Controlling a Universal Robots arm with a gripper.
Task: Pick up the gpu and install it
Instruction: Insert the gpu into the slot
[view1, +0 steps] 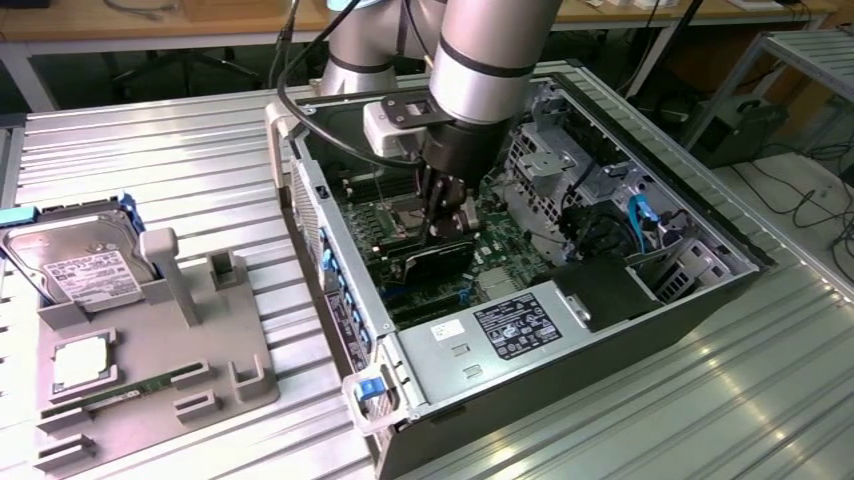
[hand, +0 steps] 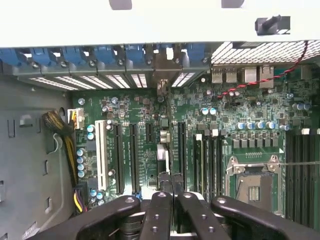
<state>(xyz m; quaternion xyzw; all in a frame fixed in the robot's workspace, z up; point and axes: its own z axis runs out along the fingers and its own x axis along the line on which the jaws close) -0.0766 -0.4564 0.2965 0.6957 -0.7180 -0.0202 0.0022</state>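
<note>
Gripper (view1: 447, 215) down inside the open PC case (view1: 694, 290), fingers (hand: 160, 212) pinched nearly together on the top edge of the gpu (view1: 434, 262). Card standing on edge over the motherboard (hand: 135, 145), right by the expansion slots (hand: 120, 157) near the case's rear wall.

Thin black gpu (view1: 434, 262) standing on edge inside the open computer case, over the green motherboard's slots
</note>
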